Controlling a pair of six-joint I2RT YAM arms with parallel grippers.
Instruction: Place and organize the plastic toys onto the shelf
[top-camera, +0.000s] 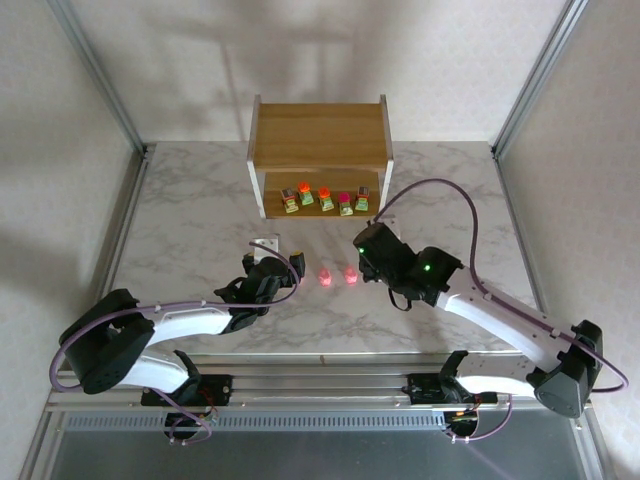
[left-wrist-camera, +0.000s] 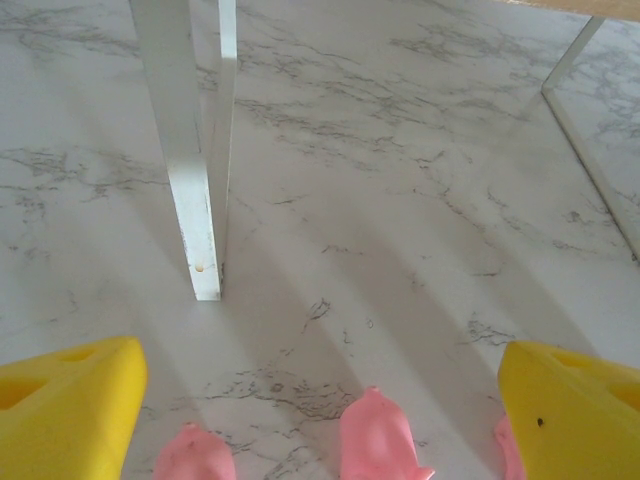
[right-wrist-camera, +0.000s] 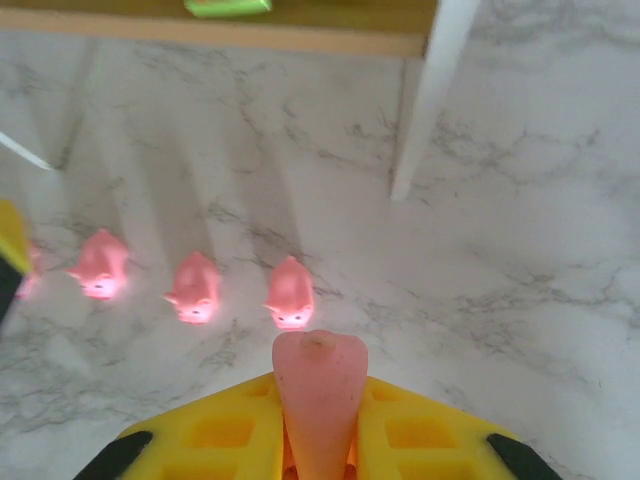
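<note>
Yellow plastic fingers (right-wrist-camera: 230, 435) of the right claw (right-wrist-camera: 318, 425) are squeezed together on a pink see-through plastic pig (right-wrist-camera: 318, 370). The pig's rounded end pokes out past the fingertips, up off the white marble-look table (top-camera: 200, 220).

From the right wrist, 3 more pink pigs (right-wrist-camera: 195, 288) stand in a row on the table. The nearest is just at 11 o'clock from the held pig, and the other 2 run off toward 10 o'clock. A 4th pink shape at the 9 o'clock edge is half hidden, so it is hard to make out.

From above, the light-brown wooden shelf with white sides and legs (top-camera: 320, 135) stands at 12 o'clock on the table. On its lower board, 5 blocky plastic toys with green bases (top-camera: 326, 198) sit side by side in 1 row. Their tops are orange, magenta and brown.

The right claw is at 5 o'clock from the shelf and the left claw (left-wrist-camera: 320, 400) is at 7 o'clock. 2 of the pink pigs glow on the table between them.

The left claw has its 2 yellow fingers wide apart and low over the table. Pink pigs show at 6 o'clock between those fingers, none of them touching either one. A white shelf leg (left-wrist-camera: 190, 160) stands at 11 o'clock in that view.
</note>
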